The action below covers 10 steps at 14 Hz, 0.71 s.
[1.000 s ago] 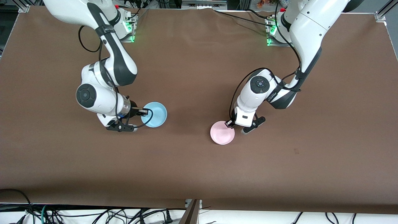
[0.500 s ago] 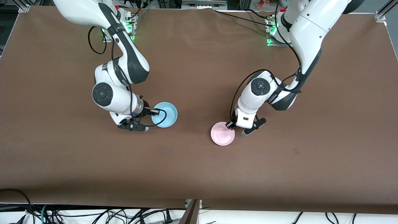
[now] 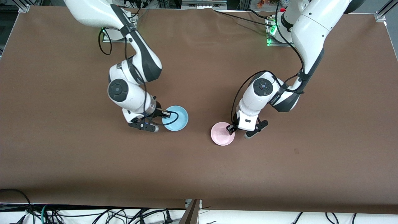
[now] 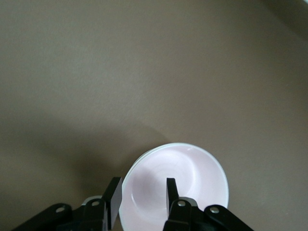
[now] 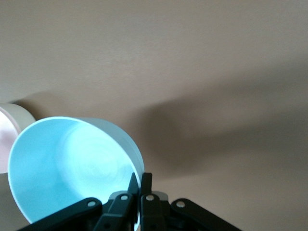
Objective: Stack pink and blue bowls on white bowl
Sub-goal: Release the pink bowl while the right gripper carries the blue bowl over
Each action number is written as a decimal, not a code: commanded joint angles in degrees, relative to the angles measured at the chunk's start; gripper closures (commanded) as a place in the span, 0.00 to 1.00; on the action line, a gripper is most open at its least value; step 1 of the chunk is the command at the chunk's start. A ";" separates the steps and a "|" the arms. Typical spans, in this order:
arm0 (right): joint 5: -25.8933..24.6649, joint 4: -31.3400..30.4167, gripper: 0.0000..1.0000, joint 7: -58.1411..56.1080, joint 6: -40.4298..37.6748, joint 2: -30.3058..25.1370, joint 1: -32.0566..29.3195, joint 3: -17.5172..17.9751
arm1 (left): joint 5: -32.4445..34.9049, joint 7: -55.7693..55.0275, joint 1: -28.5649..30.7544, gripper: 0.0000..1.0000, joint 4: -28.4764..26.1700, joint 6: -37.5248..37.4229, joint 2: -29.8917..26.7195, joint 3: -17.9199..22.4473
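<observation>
Front view: the blue bowl (image 3: 175, 122) sits left of the frame's centre, its rim pinched at the side toward the right arm's end of the worktop (image 3: 199, 174) by the right tool (image 3: 164, 114). The right wrist view shows that tool's two black fingers (image 5: 132, 187) closed tight together on the rim of the blue bowl (image 5: 72, 168), one inside the wall and one outside, with the bowl tilted up off the brown worktop (image 5: 192, 62) and its shadow cast beside it. A sliver of the pink bowl (image 5: 7, 137) shows at that frame's left edge.

The pink bowl (image 3: 222, 133) lies just right of centre in the front view, nested in the white bowl on the worktop, well apart from the blue one. The left tool (image 3: 231, 129) is at its rim on the side toward the left arm's end. In the left wrist view the fingers (image 4: 114, 199) stand partly open, straddling the rim of the pink bowl (image 4: 192, 178) without clamping it. A pale edge under the pink rim is the white bowl's.
</observation>
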 commanded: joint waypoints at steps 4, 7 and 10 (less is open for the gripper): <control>0.78 5.66 1.00 9.24 4.26 4.34 3.86 -0.24 | 1.11 4.59 3.33 0.56 2.94 -8.06 -2.07 -0.48; 0.69 5.84 1.00 13.73 10.86 5.74 6.06 -0.24 | -2.84 11.10 5.97 0.55 4.87 -12.11 -3.12 -1.18; 0.60 8.99 1.00 17.16 11.58 8.20 7.99 -0.24 | -8.19 20.23 9.48 0.55 8.64 -20.26 -4.79 -2.23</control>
